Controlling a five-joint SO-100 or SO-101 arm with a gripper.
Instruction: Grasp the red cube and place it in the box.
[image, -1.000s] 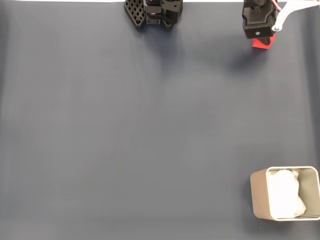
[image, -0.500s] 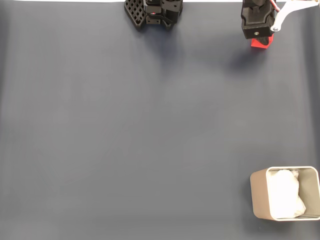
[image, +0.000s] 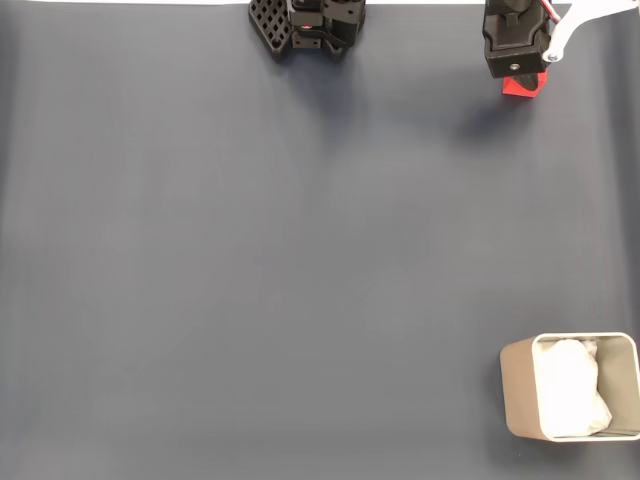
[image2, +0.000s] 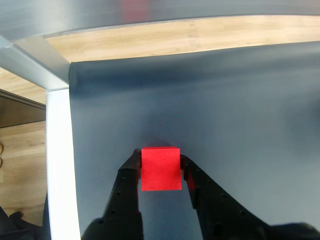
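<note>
Dark grey tabletop (image: 300, 260), broad and mostly bare in the fixed view. Beige box (image: 518, 395) with white lining at the near right corner, well apart from everything else. Black arm base (image: 310, 22) at the far edge, middle. Gripper (image2: 160, 165) at the far right, pointed down close to the tabletop, clamped on the red cube (image2: 160, 168), one finger pressed on each side face. Possible trouble: grip only on the upper part of the cube, so a slip or twist likely during a quick lift; long carry to the box, with risk of clipping its thin wall.
</note>
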